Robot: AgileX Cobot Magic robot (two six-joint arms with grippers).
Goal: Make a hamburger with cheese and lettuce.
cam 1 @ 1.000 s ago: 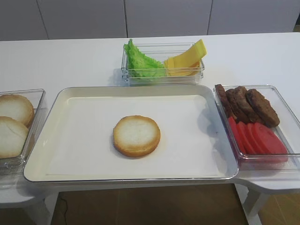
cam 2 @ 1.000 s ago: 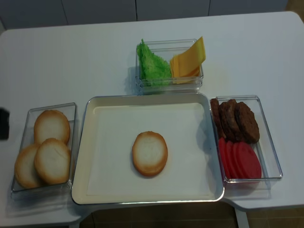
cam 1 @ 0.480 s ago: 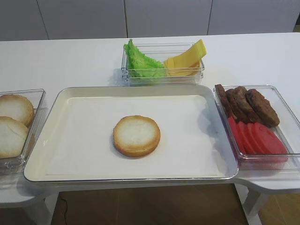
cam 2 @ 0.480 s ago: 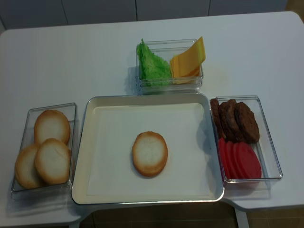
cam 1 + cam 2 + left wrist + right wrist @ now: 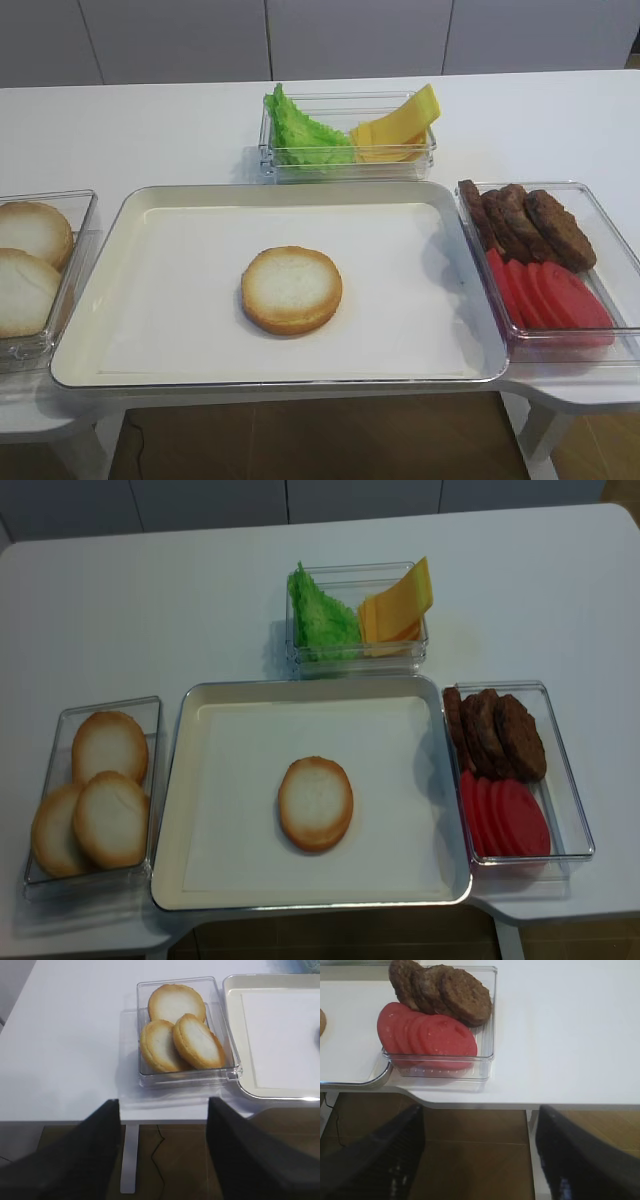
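The left gripper [image 5: 162, 1152] hangs below the near table edge with its two dark fingers [image 5: 75, 1160] spread wide apart and nothing between them. Just ahead of it, on the white table [image 5: 70, 1035], sits a clear box [image 5: 145, 1076] holding three spare bun halves [image 5: 176, 1002], overlapping, cut faces up. To the right of that box, touching it or nearly so, lies the cream tray [image 5: 235, 1055].

The right gripper [image 5: 480, 1152] hangs likewise off the table edge, its fingers [image 5: 585, 1155] held apart and empty. Straight ahead of it stands a clear container [image 5: 487, 1030] with red tomato slices [image 5: 427, 1035] at the near end and dark meat patties [image 5: 445, 990] leaning behind them.

Between the two grippers and farther in, a bun half [image 5: 291, 290] lies alone near the middle of the tray [image 5: 150, 215], pale cut face up, with no topping on it. Beyond the tray's far edge, well away from both grippers, a clear bin [image 5: 345, 165] holds the lettuce [image 5: 300, 135] on its left side and the cheese [image 5: 398, 128] on its right, the slices leaning up over the rim.
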